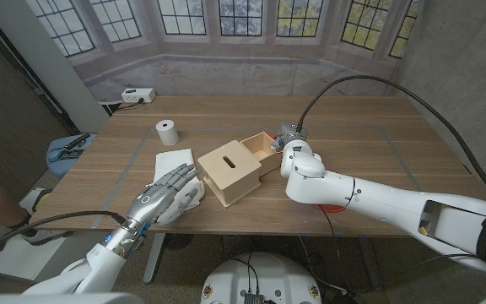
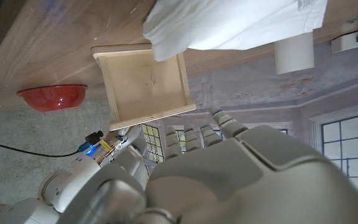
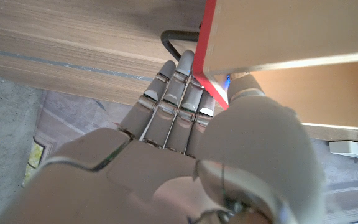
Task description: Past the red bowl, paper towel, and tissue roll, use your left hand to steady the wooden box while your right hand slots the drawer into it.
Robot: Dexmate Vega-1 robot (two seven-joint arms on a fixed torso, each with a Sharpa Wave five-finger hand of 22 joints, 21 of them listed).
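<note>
Wooden box (image 1: 230, 171) sat near the middle of the desk (image 1: 378, 127), and everything else is placed from it. Well to its left and farther back stood the tissue roll (image 1: 167, 132). Just left of the box lay the paper towel (image 1: 175, 160), and over the towel's near end the left hand (image 1: 169, 192) reached toward the box with its fingers (image 1: 186, 177) spread and holding nothing; whether they touched the box wall I could not tell. At the box's right end the drawer (image 1: 260, 145) stuck partway out of the opening. Right of that was the right hand (image 1: 292, 145), its fingers (image 3: 178, 93) straight and together against the drawer's end, clasping it with the thumb.

The likely failure, as I judged it, was the box sliding or turning toward the towel under the push, since the left hand did not plainly brace it; a skewed drawer could also jam in the opening.

The left wrist view showed the red bowl (image 2: 51, 97) beyond the box's closed end, while in the head view the right arm covered most of it. The right wrist view showed the contact at the drawer's end, which the head view hid behind the hand.
</note>
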